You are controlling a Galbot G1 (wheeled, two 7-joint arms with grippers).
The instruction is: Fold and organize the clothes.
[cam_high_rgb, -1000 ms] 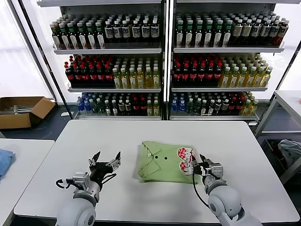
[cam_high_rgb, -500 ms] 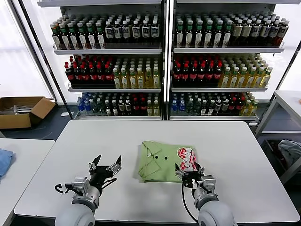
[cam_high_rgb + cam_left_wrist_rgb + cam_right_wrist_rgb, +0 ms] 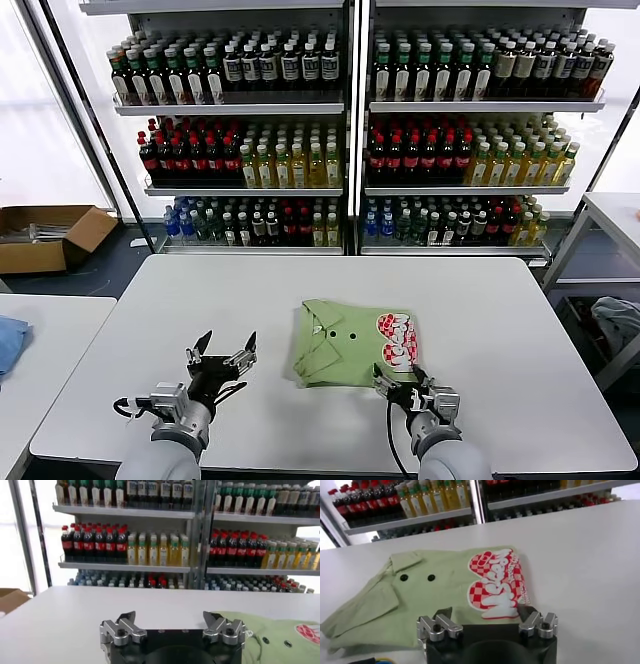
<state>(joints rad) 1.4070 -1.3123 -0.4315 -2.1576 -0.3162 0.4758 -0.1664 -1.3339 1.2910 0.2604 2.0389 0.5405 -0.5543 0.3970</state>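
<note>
The light green polo shirt lies folded on the white table, collar to the left, red-and-white print to the right. It also shows in the right wrist view and at the edge of the left wrist view. My right gripper is open and empty, low at the shirt's near edge by the print; in its wrist view nothing is between the jaws. My left gripper is open and empty over bare table left of the shirt, as its wrist view shows.
Shelves of bottles stand behind the table. A cardboard box sits on the floor at far left. A blue cloth lies on a side table at left. A pale grey-blue garment is at right.
My right gripper has drawn back toward me and to the left, off the shirt's right edge to its near edge. My left gripper has pulled back slightly. The shirt has not moved.
</note>
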